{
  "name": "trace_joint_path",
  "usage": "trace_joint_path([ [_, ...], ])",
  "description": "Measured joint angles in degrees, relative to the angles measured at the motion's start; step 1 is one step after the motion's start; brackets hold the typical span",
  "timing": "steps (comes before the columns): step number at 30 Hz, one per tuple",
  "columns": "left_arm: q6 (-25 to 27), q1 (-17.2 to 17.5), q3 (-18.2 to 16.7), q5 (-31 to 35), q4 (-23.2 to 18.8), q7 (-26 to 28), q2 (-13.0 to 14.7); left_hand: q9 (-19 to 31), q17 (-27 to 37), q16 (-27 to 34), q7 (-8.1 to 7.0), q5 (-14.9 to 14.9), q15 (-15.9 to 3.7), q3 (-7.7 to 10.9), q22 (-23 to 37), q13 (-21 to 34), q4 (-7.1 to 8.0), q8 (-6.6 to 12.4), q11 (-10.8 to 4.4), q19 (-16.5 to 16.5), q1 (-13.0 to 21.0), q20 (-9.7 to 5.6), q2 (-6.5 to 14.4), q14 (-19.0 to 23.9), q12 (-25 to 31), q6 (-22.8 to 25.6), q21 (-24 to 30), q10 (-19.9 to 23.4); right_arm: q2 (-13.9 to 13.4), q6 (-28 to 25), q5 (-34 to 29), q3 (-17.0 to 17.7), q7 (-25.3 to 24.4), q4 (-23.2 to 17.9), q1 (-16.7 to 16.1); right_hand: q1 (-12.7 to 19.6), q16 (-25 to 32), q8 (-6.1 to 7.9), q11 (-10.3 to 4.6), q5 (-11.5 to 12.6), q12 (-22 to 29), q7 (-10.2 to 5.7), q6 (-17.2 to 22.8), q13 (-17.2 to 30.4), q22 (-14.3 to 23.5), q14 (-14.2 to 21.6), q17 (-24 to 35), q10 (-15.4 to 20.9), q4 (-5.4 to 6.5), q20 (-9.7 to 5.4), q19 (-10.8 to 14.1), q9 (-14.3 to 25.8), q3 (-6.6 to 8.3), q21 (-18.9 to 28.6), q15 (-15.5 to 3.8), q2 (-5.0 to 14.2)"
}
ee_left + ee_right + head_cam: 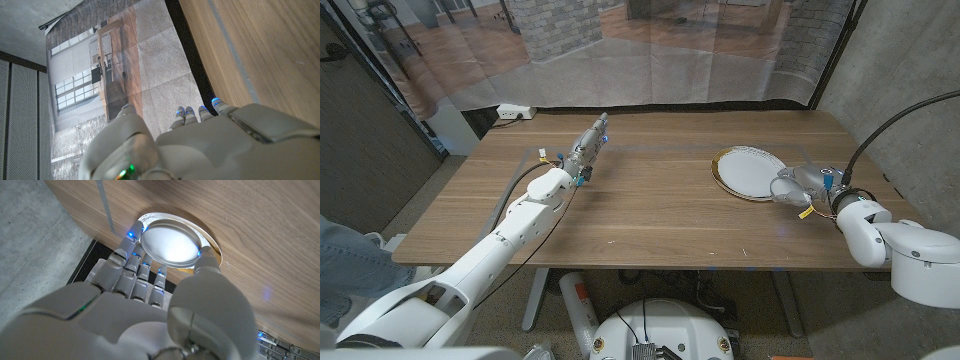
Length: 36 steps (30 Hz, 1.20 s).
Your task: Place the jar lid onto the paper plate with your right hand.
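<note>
A round silvery jar lid (170, 242) is pinched between the fingers (131, 255) and thumb of my right hand (150, 310). Behind the lid shows the gold-edged rim of the white paper plate (214, 256). In the head view the paper plate (745, 170) lies on the right half of the wooden table (650, 210), and my right hand (802, 184) is at the plate's right edge, just above the table. My left hand (588, 143) reaches out over the far left part of the table, fingers straight and together, holding nothing (210, 145).
A white power strip (513, 112) sits at the table's far left corner. A printed backdrop sheet (650, 50) hangs behind the table. A black cable (880, 130) arcs over my right arm. A person's leg in jeans (340, 250) shows at the left edge.
</note>
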Motion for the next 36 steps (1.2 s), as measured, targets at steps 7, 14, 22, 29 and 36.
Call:
trace_joint_path([
  [7, 0.03, 0.31, -0.12, 0.01, -0.41, 0.18, 0.23, 0.0, 0.0, 0.0, 0.0, 0.0, 0.0, 0.0, 0.0, 0.0, 0.0, 0.0, 0.0, 0.0, 0.0, 0.0, 0.0, 0.0, 0.0, 0.0, 0.0, 0.0, 0.44, 0.86, -1.29, -1.25, 1.14, 0.35, 1.76, 0.0, 0.0, -0.33, 0.0, -0.15, -0.1, 0.0, 0.0, 0.0, 0.0, 0.01, -0.01, 0.0, 0.0, 0.0, 0.0, 0.0, 0.0, 0.0, 0.02, 0.0],
  [14, 0.15, 0.67, -0.26, -0.01, -0.77, 0.36, 0.44, 0.0, 0.0, 0.0, 0.0, 0.0, 0.0, 0.0, 0.0, 0.0, 0.0, 0.0, 0.0, 0.0, 0.0, 0.0, 0.0, 0.0, 0.0, 0.0, -0.25, 0.0, 1.28, 1.74, -2.98, -2.79, 2.65, 0.83, 3.95, 0.0, 0.0, -0.33, 0.0, -0.44, 0.12, -0.2, 0.2, 0.01, 0.14, 0.62, -0.02, 0.0, 0.0, -0.32, 0.32, -0.02, 0.0, 0.0, 0.01, -0.01],
  [22, 0.33, 1.03, -0.46, -0.11, -1.25, 0.57, 0.8, 0.0, 0.0, 0.0, 0.0, 0.0, 0.0, 0.02, 0.0, 0.0, 0.02, 0.0, 0.0, 0.0, 0.0, 0.0, 0.0, 0.0, 0.0, 0.0, -0.25, 0.0, 2.95, 3.3, -5.93, -4.5, 5.14, 1.81, 6.49, 0.01, 0.0, -0.33, 0.0, -0.45, 0.29, -0.21, 0.2, 0.01, 0.14, 0.93, 0.27, 0.0, 0.02, -0.31, 0.32, -0.01, 0.02, 0.0, -0.3, 0.0],
  [29, 0.48, 1.2, -0.65, -0.18, -1.56, 0.7, 1.06, 0.0, 0.0, 0.0, 0.0, 0.0, 0.0, -0.14, 0.0, 0.0, -0.14, 0.0, 0.0, 0.0, 0.0, 0.0, 0.0, 0.0, 0.0, -0.01, -0.25, 0.0, 4.33, 4.62, -8.64, -5.46, 7.47, 2.62, 8.09, 0.29, 0.0, -0.32, 0.0, -0.83, 0.28, -0.2, 0.2, 0.32, 0.13, 1.14, 0.27, 0.0, 0.12, -0.31, 0.32, -0.02, 0.12, 0.0, -0.1, 0.28],
  [36, 0.55, 1.25, -0.78, -0.24, -1.61, 0.76, 1.16, 0.0, 0.0, 0.0, 0.0, 0.0, 0.0, -0.14, 0.0, 0.0, -0.14, 0.0, 0.0, 0.0, 0.17, 0.0, 0.17, 0.0, 0.0, -0.01, -0.25, 0.0, 5.31, 5.95, -11.37, -6.11, 9.71, 3.2, 9.17, 0.32, -0.01, -0.55, -0.01, -0.88, 0.27, 0.0, 0.4, 0.32, 0.13, 1.13, 0.26, 0.0, 0.12, -0.31, 0.31, -0.02, 0.12, 0.0, -0.1, 0.31],
])
